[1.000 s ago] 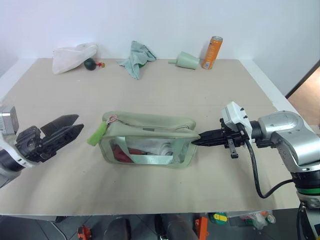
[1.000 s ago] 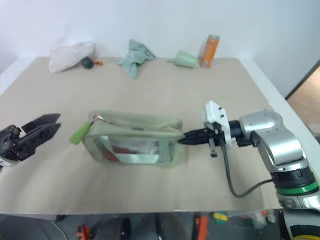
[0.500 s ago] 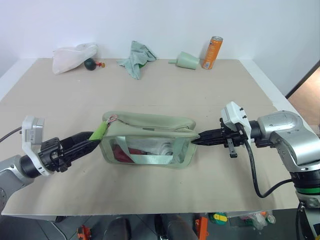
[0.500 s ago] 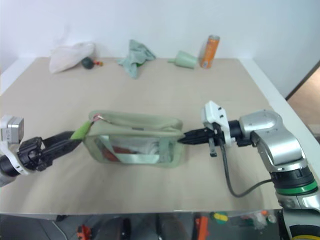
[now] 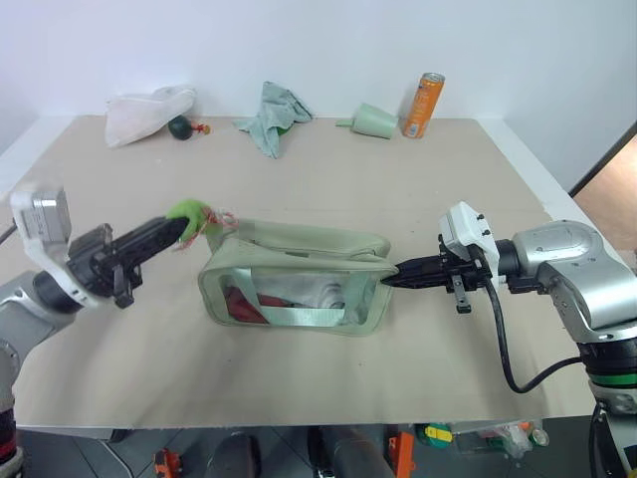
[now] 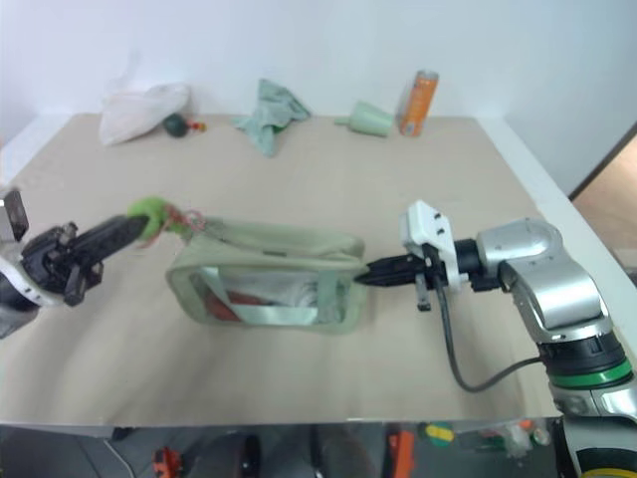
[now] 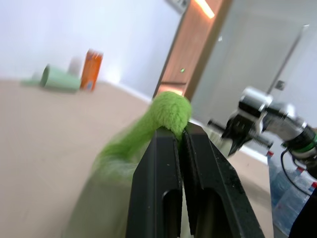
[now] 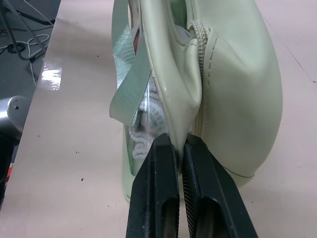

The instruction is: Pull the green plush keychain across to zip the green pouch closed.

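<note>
Left pincer gripping green plush keychain, table's middle open

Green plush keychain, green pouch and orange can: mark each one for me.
green plush keychain [image 5: 185,211]: left eye view, on its fuzzy end.
green pouch [image 5: 299,242]: left eye view, on the top fabric panel.
orange can [image 5: 422,105]: left eye view, on the middle of its side.

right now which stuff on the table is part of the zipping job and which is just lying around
Part of the job:
- green plush keychain, pinched in the left claw
- green pouch, its end pinched by the right claw

Just lying about, along the far edge:
- white bag
- dark green ball
- teal rag
- pale green cup
- orange can
</note>
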{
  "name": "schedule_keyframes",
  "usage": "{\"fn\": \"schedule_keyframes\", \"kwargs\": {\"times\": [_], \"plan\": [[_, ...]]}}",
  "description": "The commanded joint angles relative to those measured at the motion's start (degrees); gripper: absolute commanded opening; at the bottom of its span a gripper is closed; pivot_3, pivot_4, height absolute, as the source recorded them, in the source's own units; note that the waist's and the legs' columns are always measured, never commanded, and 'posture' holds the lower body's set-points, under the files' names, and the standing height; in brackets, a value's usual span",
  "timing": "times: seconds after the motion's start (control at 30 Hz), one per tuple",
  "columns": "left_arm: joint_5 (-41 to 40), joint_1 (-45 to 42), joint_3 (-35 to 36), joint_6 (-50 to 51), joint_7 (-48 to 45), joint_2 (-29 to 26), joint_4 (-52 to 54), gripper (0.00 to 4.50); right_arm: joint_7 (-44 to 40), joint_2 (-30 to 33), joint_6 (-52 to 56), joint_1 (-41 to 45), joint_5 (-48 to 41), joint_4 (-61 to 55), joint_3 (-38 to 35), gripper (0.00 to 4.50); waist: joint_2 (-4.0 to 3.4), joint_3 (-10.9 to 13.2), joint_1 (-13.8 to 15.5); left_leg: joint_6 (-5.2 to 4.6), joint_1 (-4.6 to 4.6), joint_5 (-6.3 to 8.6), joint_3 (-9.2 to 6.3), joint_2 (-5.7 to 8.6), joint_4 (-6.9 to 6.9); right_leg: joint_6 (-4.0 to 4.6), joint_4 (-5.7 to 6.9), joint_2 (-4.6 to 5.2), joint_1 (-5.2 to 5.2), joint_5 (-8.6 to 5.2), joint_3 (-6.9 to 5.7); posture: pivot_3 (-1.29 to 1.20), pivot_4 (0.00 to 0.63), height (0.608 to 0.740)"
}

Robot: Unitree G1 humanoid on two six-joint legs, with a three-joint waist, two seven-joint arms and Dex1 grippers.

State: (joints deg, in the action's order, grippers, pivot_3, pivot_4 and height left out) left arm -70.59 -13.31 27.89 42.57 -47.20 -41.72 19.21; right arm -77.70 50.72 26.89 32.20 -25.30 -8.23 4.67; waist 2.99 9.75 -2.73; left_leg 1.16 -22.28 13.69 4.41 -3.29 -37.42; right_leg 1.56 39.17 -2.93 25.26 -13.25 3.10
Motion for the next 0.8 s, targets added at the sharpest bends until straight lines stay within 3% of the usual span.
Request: {"fn": "schedule_keyframes", "kwargs": {"times": [0.03, 0.3, 0.33, 0.4, 0.63, 0.8], "plan": [[3.35, -3.67, -6.23, 0.62, -0.64, -1.37, 2.4, 0.05, -0.27, -0.16, -0.27, 0.74, 1.03, 0.01, 1.21, 0.0, 0.0, 0.0, 0.03, 0.0, 0.01, 0.0, -0.01, 0.01, 0.0, 0.0, 0.0, 0.0, -0.01, 0.0, 0.01, 0.0, 0.15, 0.74], [12.46, -7.57, -17.93, 1.33, -3.56, -2.67, 2.72, 0.05, 0.66, -0.03, 0.32, -0.36, 0.92, -1.45, 0.36, 0.0, 0.01, -0.01, 0.0, 0.02, 0.03, -0.01, -0.02, -0.02, 0.03, -0.03, 0.0, -0.11, -0.02, 0.02, 0.1, 0.0, 0.15, 0.74], [12.86, -7.66, -18.06, 1.23, -3.74, -2.55, 2.48, 0.54, 0.78, 0.02, 0.39, -0.5, 0.9, -1.6, 0.24, 0.0, -0.01, -0.02, 0.02, 0.02, 0.03, -0.01, -0.03, -0.02, 0.03, -0.03, 0.0, -0.11, -0.03, 0.02, 0.09, 0.0, 0.15, 0.74], [11.63, -7.83, -17.18, 1.96, -4.48, -2.3, 1.78, 0.96, 0.99, 0.12, 0.58, -0.77, 0.79, -1.92, -0.04, 0.0, -0.01, -0.02, 0.04, 0.02, 0.05, -0.01, -0.03, 0.0, 0.02, -0.03, 0.0, -0.09, -0.04, 0.02, 0.09, 0.0, 0.15, 0.74], [9.88, -7.27, -12.83, 0.69, -4.79, -1.87, 1.9, 3.31, 1.26, 0.22, 0.77, -1.03, 0.81, -2.2, -0.12, 0.0, -0.01, -0.02, 0.01, 0.02, 0.06, -0.01, -0.01, -0.01, -0.01, -0.07, 0.0, -0.09, -0.05, 0.04, 0.1, 0.0, 0.15, 0.74], [1.49, -6.49, -4.87, 2.08, -3.22, -1.87, 1.05, 3.31, 1.1, 0.01, 0.67, -0.52, 0.95, -1.82, 0.27, 0.0, -0.02, -0.02, -0.02, 0.02, 0.04, -0.01, -0.02, -0.07, 0.01, -0.06, 0.0, -0.13, -0.02, 0.03, 0.09, 0.0, 0.15, 0.74]]}}
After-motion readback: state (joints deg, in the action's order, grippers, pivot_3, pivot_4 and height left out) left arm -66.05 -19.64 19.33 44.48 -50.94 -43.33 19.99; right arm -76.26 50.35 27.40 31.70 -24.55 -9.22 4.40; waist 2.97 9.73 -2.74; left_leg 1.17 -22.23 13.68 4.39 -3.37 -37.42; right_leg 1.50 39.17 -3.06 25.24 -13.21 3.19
